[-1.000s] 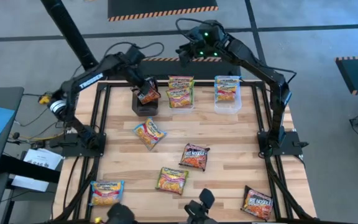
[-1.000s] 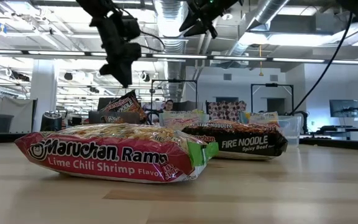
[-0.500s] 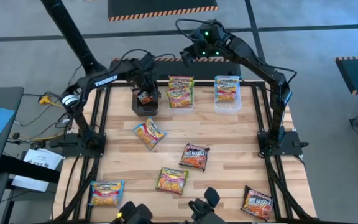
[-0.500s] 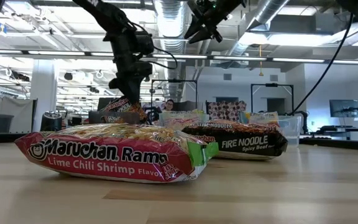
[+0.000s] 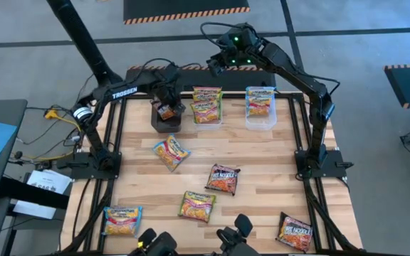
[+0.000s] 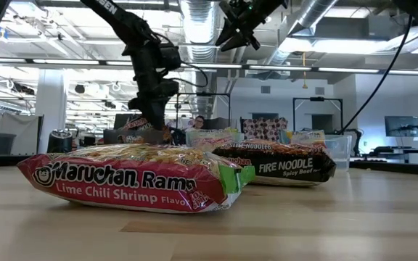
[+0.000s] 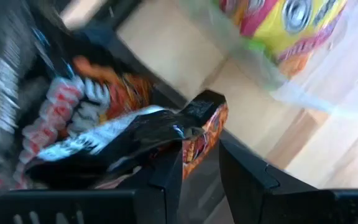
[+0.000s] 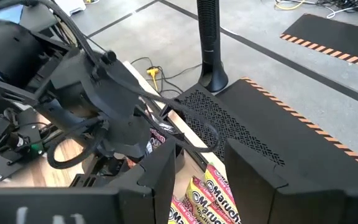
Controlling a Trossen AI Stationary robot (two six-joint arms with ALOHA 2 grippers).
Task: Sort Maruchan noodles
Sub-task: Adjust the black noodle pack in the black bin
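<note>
My left gripper is shut on a dark Maruchan noodles packet right over a black tub at the table's far left. Two clear tubs beside it hold orange-yellow packets. Several more packets lie flat on the table: one yellow, one dark, one yellow. My right gripper hangs open, high above the table's far edge, with nothing between its fingers. My left gripper pinches the dark packet by a corner of its end edge between its two fingers. The fingers come steeply from above, slanting toward the far side. The packet hangs tilted below them over the black tub; whether it touches the tub I cannot tell.
A yellow packet lies at the near left corner and a dark one at the near right corner. In the low view a Lime Chili Shrimp packet and a Fire Noodle packet lie in the foreground. A dark frame rims the table.
My left gripper has come down toward the black tub with the dark packet still pinched. The packet now hangs lower, just over the tub.
</note>
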